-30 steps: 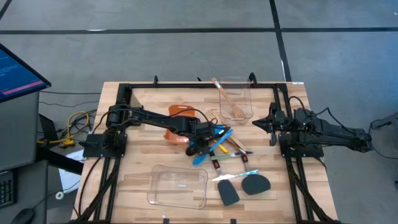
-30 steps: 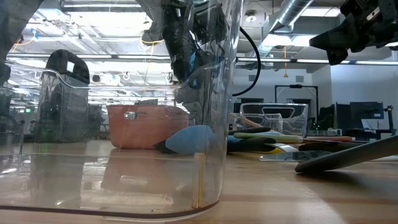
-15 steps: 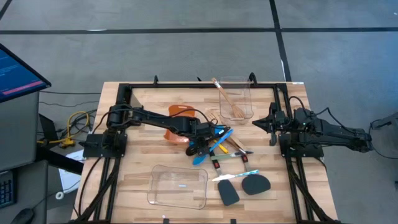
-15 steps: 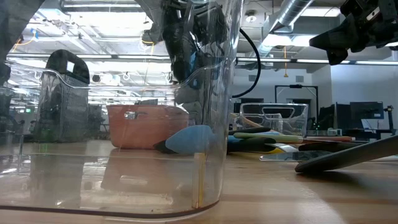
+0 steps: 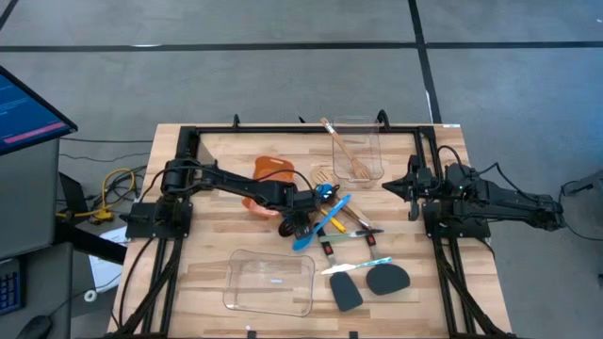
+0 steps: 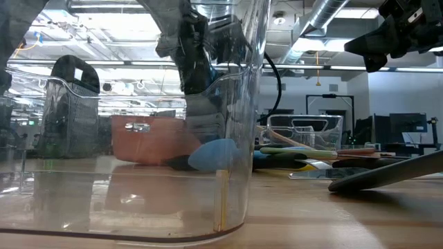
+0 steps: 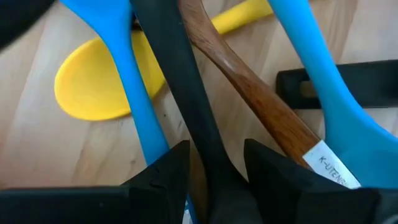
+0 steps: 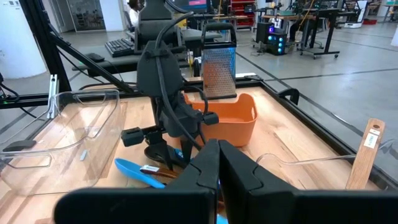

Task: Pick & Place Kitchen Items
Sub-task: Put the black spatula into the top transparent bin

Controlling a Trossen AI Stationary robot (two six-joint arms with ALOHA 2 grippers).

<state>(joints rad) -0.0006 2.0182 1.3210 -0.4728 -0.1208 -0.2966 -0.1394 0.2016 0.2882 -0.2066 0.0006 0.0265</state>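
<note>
The left gripper is down in the heap of utensils at mid-table, its fingers spread on either side of a slim black handle. That handle runs lengthwise straight out ahead of the gripper, so the jaws sit square across its long axis, and closing looks like the next move. A blue spoon lies just beside the handle on one flank, a brown wooden handle on the other, with a yellow spoon under them. The orange bin stands close behind the arm. The right gripper waits well apart at the table's right edge, fingers pressed together, so the left arm is far nearer.
</note>
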